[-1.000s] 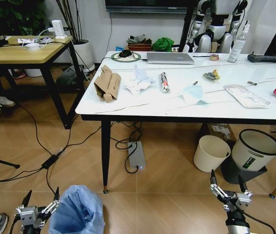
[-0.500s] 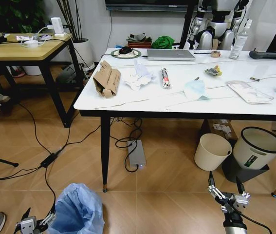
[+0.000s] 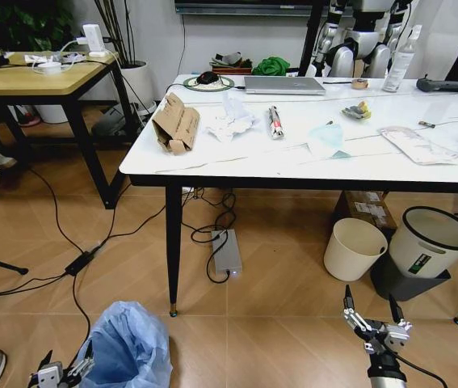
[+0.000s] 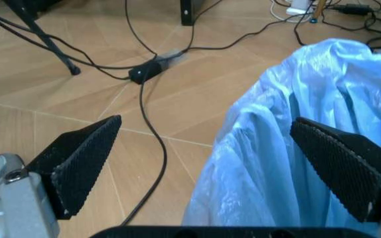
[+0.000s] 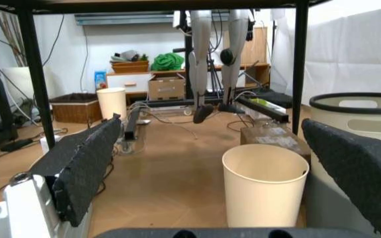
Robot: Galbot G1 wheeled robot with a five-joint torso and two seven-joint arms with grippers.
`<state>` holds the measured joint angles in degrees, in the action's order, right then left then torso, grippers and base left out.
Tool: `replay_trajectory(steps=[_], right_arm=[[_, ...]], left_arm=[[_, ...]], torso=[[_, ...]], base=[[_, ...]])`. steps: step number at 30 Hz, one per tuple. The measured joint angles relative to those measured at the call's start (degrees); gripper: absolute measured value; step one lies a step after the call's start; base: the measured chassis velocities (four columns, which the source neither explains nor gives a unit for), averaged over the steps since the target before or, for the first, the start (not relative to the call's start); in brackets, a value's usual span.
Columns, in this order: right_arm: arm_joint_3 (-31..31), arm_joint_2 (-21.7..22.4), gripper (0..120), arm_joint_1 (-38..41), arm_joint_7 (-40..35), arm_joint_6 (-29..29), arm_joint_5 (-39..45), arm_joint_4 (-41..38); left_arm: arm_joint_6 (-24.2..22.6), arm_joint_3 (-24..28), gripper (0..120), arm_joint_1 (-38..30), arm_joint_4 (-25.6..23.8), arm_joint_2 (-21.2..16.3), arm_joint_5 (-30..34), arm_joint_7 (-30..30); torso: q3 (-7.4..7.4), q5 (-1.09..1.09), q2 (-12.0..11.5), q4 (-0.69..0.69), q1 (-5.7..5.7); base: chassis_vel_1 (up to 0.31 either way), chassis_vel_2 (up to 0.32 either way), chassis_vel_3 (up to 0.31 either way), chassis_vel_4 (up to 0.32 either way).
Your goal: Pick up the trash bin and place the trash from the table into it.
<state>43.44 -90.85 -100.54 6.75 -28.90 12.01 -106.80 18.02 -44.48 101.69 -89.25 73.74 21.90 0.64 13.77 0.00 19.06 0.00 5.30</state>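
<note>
Step 1, the bin pickup: the left tool hangs spread wide over the near edge of the trash bin on the floor. Right tool waits released. Next, I'd judge, close on that rim; trash waits on the surface.

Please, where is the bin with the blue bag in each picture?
Head view: trash bin at the bottom left, on the floor beside the left tool.
Left wrist view: right side, its edge between the open tool's fingers.
Right wrist view: faces the cream bin instead.
Shared landmark: the black cable adapter.
</note>
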Motion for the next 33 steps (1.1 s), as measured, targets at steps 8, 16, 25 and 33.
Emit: replay_trajectory(steps=[8,16,25,33], right_arm=[[-0.05,-0.2,100,-0.17,0.01,-0.27,-0.24,0.02],[-0.09,-0.37,100,-0.28,0.01,-0.29,-0.25,-0.12],[-0.17,-0.49,100,-0.45,0.01,-0.32,-0.24,-0.24],[-0.09,-0.52,100,-0.67,-0.01,-0.34,-0.2,-0.63]], left_arm=[[0.5,0.86,97,-0.92,0.57,0.55,1.05,-0.23],[0.15,1.32,100,-1.24,1.71,-0.04,1.61,-0.48],[-1.4,1.71,93,-1.76,2.41,-0.46,2.13,-0.54],[-3.68,2.87,63,-2.4,3.24,-0.47,2.24,-0.64]], torso=[[-1.35,0.0,-1.81,0.0,-0.47],[-2.04,0.0,-2.71,0.0,-0.67],[-1.98,0.0,-2.6,0.0,-0.64],[-1.84,0.0,-2.39,0.0,-0.57]], base=[[0.0,0.0,0.0,0.0],[0.0,0.0,0.0,0.0],[0.0,0.0,0.0,0.0],[0.0,0.0,0.0,0.0]])
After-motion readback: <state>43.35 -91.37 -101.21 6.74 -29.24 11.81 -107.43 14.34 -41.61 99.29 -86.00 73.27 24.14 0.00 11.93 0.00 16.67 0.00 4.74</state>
